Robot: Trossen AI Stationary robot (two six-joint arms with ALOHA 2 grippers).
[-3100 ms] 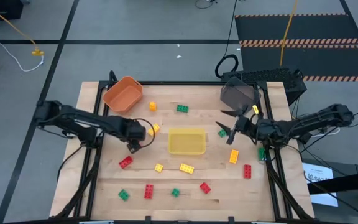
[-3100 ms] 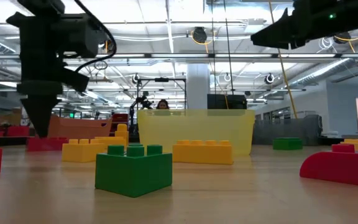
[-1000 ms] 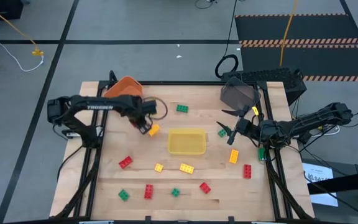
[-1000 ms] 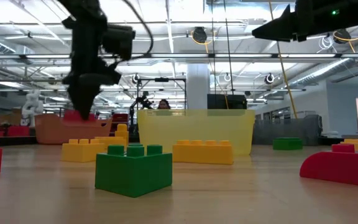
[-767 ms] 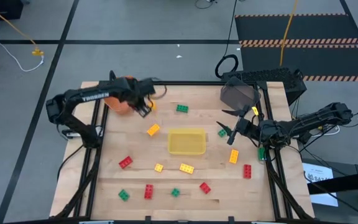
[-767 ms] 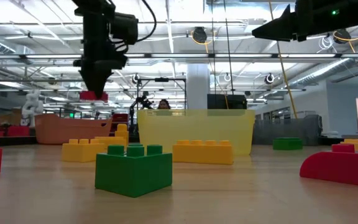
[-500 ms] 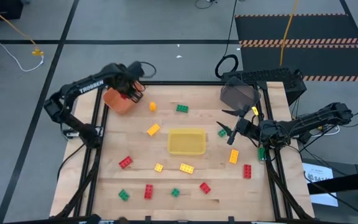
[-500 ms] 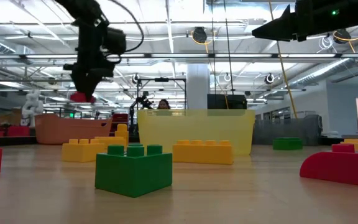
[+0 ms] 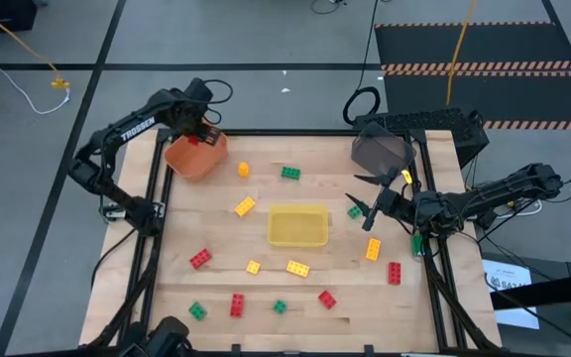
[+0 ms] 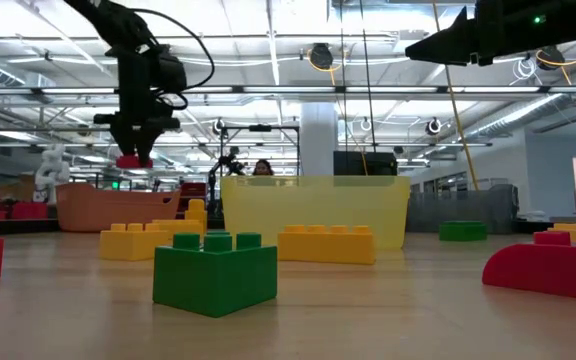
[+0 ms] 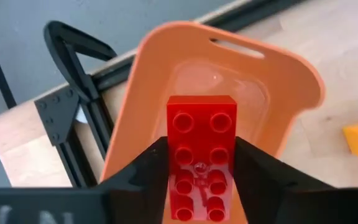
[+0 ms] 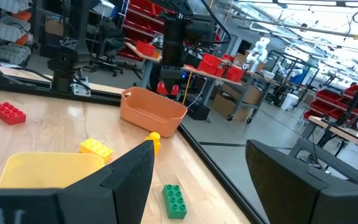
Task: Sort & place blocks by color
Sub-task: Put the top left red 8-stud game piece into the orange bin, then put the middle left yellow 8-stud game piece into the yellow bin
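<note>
My left gripper (image 9: 199, 137) hangs over the orange bin (image 9: 195, 154) at the table's far left, shut on a red brick (image 11: 201, 155); it also shows in the low view (image 10: 134, 152). Other red, yellow and green bricks lie scattered on the table, such as a yellow one (image 9: 245, 206) and a green one (image 9: 290, 173). My right gripper (image 9: 367, 203) is open and empty at the right, beside the yellow bin (image 9: 298, 226). My left gripper pinches the red brick's two long sides (image 11: 171, 163) between its two fingers, which point down and lie along the brick. The brick is lifted clear, studs facing the wrist camera, above the inside of the orange bin (image 11: 260, 81).
A dark grey bin (image 9: 382, 151) stands at the far right corner. Red bricks (image 9: 199, 258) (image 9: 394, 273), yellow bricks (image 9: 297, 268) (image 9: 373, 248) and green bricks (image 9: 197, 310) (image 9: 280, 306) lie across the near half of the table.
My left gripper has gone up and toward the table's far left corner with the red brick, from beside the yellow brick to above the orange bin, after closing on it. My right gripper has kept still.
</note>
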